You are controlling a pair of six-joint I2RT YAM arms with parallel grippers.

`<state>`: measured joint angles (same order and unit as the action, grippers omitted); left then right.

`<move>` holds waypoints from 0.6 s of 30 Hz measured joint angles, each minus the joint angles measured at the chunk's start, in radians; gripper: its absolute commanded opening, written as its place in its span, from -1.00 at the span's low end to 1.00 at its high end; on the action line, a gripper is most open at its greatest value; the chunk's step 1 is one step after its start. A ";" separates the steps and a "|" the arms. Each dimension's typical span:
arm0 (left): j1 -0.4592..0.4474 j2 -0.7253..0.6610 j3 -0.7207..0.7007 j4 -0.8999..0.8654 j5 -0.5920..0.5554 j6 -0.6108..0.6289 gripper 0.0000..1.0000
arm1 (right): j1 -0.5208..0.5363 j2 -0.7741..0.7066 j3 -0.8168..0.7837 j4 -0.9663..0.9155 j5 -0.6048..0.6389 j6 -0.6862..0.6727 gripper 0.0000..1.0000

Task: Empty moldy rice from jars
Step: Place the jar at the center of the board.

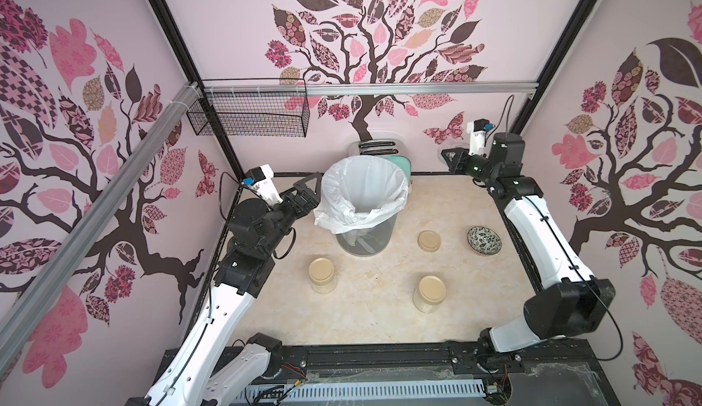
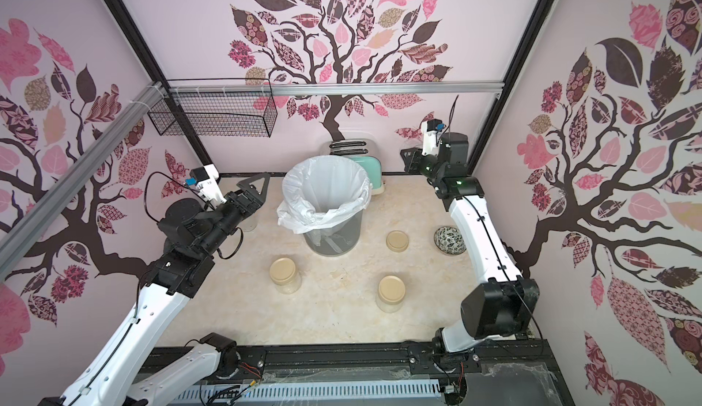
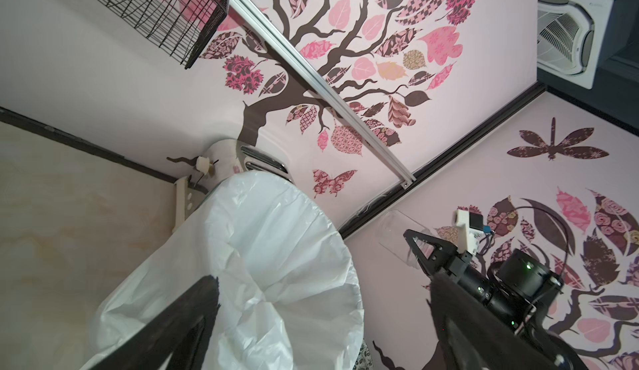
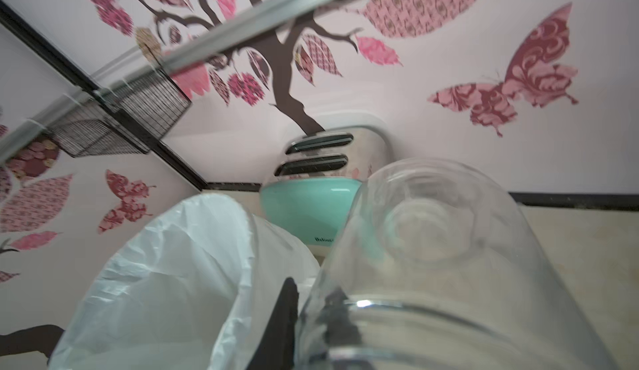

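Note:
Two jars with beige lids stand on the table, one left and one right. Pale moldy rice shows through the glass under the right lid. A third jar is lidless, clear and looks empty. My right gripper is shut on its rim wall, holding it tilted in the air at the back right, beside the bin. A loose beige lid lies on the table. My left gripper is open with nothing in it, close to the bin's left rim.
The white-bagged bin stands at the middle back, with a mint toaster behind it. A dark patterned bowl sits by the right arm. A wire basket hangs on the back wall. A clear glass thing shows behind the left arm.

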<state>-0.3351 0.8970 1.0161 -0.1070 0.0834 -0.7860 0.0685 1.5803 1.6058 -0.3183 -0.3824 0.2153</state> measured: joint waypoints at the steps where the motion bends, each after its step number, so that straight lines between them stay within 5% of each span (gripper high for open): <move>1: 0.000 -0.019 -0.016 -0.016 -0.001 0.006 0.96 | 0.000 0.034 0.014 -0.037 0.009 -0.015 -1.00; 18: 0.000 -0.231 -0.155 -0.202 -0.032 0.076 0.96 | 0.000 0.476 0.366 -0.545 0.182 -0.150 -1.00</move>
<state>-0.3351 0.6659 0.8608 -0.3088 0.0517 -0.7101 0.0685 2.0563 1.9717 -0.8631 -0.2008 0.0650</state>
